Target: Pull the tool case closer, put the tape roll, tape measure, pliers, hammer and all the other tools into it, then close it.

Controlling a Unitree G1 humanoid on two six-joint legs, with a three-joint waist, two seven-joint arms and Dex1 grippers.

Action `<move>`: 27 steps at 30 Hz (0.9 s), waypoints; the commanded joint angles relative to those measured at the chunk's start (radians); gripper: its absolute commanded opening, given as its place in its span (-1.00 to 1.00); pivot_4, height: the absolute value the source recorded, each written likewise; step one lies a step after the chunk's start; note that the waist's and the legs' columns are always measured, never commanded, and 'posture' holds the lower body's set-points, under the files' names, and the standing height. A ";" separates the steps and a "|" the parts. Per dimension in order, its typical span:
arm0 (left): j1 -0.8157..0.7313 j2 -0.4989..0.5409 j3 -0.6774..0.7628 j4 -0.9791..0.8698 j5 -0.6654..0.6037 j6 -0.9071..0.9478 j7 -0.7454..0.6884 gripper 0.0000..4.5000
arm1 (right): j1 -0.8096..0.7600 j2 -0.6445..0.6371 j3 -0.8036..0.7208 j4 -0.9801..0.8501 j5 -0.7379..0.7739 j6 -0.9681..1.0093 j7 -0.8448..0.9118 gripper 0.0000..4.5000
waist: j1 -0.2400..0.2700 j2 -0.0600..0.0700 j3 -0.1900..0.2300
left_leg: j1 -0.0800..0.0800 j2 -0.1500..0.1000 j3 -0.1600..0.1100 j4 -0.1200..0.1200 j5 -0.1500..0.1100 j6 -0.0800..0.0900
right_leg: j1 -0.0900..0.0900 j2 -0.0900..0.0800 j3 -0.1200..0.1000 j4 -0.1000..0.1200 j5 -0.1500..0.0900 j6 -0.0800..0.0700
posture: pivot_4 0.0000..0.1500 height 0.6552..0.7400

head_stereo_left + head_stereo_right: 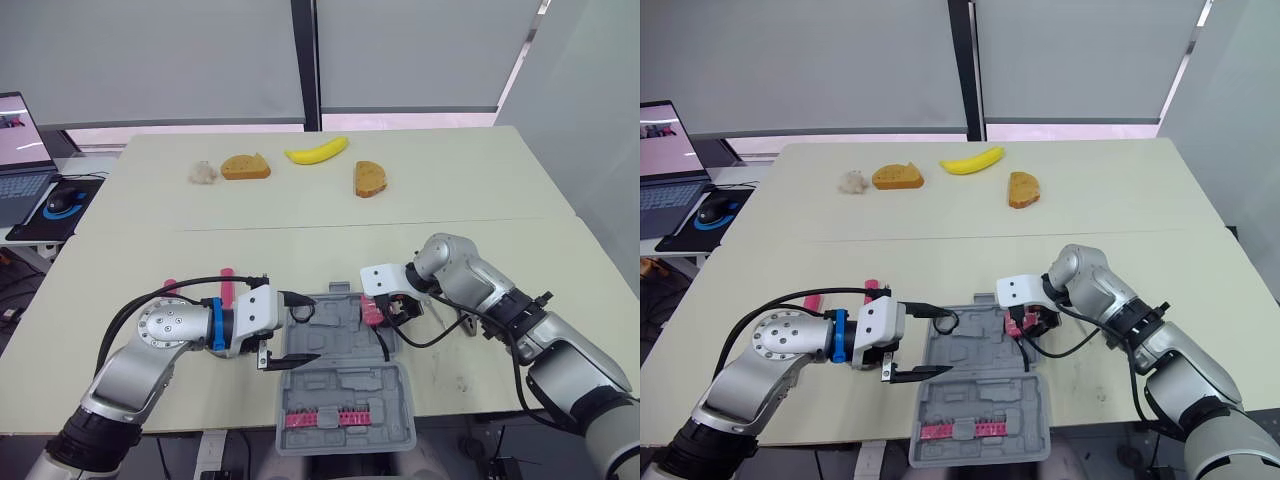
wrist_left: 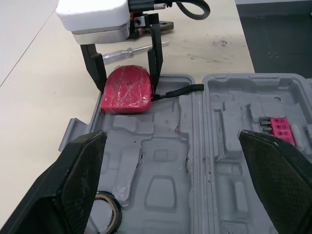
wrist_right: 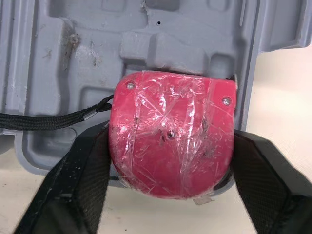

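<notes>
Head camera first. The tool case [image 1: 345, 400] lies open near the front edge of the table [image 1: 300, 200], showing two grey moulded halves. My right claw [image 1: 385, 305] pinches the red tape measure [image 1: 372, 308] at the right rim of the far half. My left claw [image 1: 300, 328] hangs spread wide over the left side of that half, holding nothing.

On the left wrist camera, a black tape roll [image 2: 105, 214] sits in a recess of the far half. A pink bit strip [image 2: 280, 129] sits in the other half, and the other pockets I can see are bare. A screwdriver [image 2: 129, 48] lies on the table beyond the case. The tape measure's strap trails into the tray.

On the right wrist camera, the fingers [image 3: 73, 185] clamp the tape measure's two sides. It straddles the rim, partly over the table.

I judge this to be the placing step. I'd carry it inward until it is wholly over a recess that fits, lower it, then let go with the strap tucked inside so the lid can shut. Released here, it could tip out onto the table.
</notes>
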 commanded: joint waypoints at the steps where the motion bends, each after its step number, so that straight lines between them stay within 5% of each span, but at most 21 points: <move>1: 0.006 -0.001 0.000 -0.017 -0.007 -0.020 -0.007 1.00 | -0.021 -0.003 -0.032 -0.024 -0.002 -0.022 -0.003 0.99 | 0.000 0.000 0.000 | 0.000 0.000 0.000 0.000 0.000 0.000 | 0.000 0.000 0.000 0.000 0.000 0.000 | 1.00 1.00; 20: 0.010 0.003 0.035 -0.002 -0.045 -0.007 0.002 1.00 | 0.218 -0.124 -0.284 -0.366 0.239 -0.041 -0.018 0.99 | 0.001 0.000 0.000 | 0.000 0.000 0.000 0.000 0.000 0.000 | 0.001 0.000 0.000 0.000 0.000 0.000 | 1.00 1.00; 27: -0.011 -0.001 0.030 0.019 -0.044 -0.008 -0.007 1.00 | 0.261 -0.115 -0.299 -0.367 0.260 -0.057 -0.076 0.16 | 0.001 0.000 0.000 | 0.000 0.000 0.000 0.000 0.000 0.000 | 0.001 0.000 0.000 0.000 0.000 0.000 | 1.00 1.00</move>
